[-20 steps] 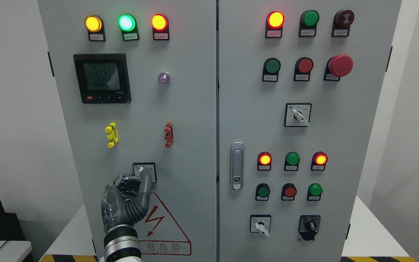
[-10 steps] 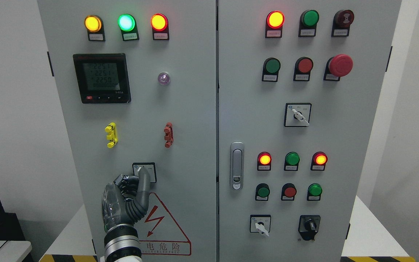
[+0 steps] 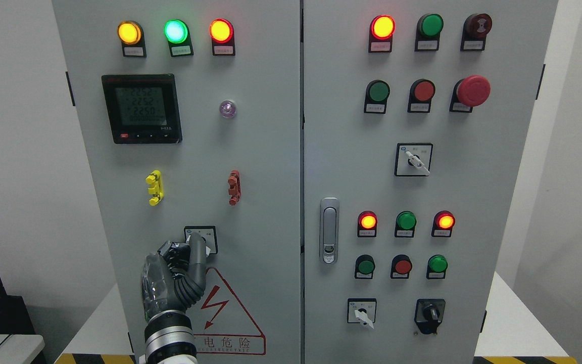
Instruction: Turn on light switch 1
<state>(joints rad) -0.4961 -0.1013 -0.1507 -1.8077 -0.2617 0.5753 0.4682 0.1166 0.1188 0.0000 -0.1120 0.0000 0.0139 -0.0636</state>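
Light switch 1 is a small rotary switch [image 3: 205, 237] on a black-framed plate low on the left cabinet door. Its white pointer tip shows at the lower right of the plate. My left hand [image 3: 190, 248] comes up from the bottom edge, left of the middle. Its fingers are curled at the switch, and one grey finger [image 3: 197, 253] lies over the knob and hides most of it. The clear indicator lamp [image 3: 228, 109] above is dim. The right hand is out of view.
Yellow [image 3: 154, 187] and red [image 3: 234, 187] clips sit above the switch, with a digital meter [image 3: 142, 108] higher up. The right door carries a handle [image 3: 329, 230], lamps, push buttons, a red emergency button [image 3: 472, 91] and more rotary switches [image 3: 413, 159]. A warning triangle [image 3: 225, 318] is beside my wrist.
The switch's white pointer has swung from the upper left to the lower right. My left hand has shifted slightly left and down, uncovering the plate's right side.
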